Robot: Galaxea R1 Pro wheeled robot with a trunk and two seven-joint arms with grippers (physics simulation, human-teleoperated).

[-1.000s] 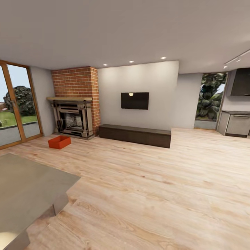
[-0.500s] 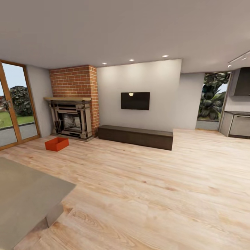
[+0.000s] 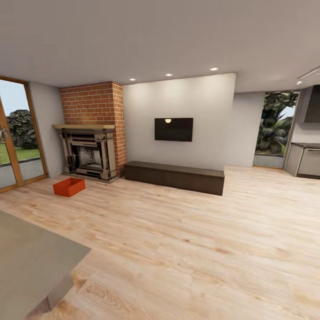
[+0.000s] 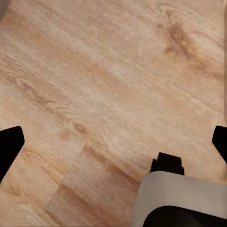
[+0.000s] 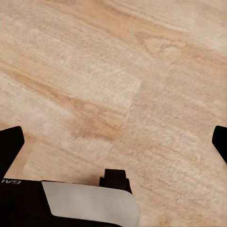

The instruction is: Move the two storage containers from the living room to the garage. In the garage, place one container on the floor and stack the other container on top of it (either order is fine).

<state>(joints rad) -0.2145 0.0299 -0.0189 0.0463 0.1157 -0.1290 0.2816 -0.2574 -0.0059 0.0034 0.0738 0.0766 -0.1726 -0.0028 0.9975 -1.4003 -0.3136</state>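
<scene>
One orange-red storage container (image 3: 69, 186) sits on the light wood-plank floor (image 3: 186, 240) of the living room, far ahead to the left, in front of the fireplace (image 3: 89, 153). It is lidless and looks empty. In the left wrist view my left gripper (image 4: 113, 142) hangs open over bare planks, its dark fingertips (image 4: 9, 146) at the frame's edges. My right gripper (image 5: 113, 144) is open too, over planks, with nothing between its fingertips (image 5: 10, 144).
A grey table corner (image 3: 31, 262) juts in at lower left. A long dark low cabinet (image 3: 173, 175) runs under the wall TV (image 3: 173, 129). Glass garden doors (image 3: 18, 138) stand at left, kitchen units (image 3: 306, 160) at far right. Wide open floor lies between.
The whole head picture has shifted: the camera has moved forward, the far wall looms larger, and the grey table slides down and left. The container itself lies where it was.
</scene>
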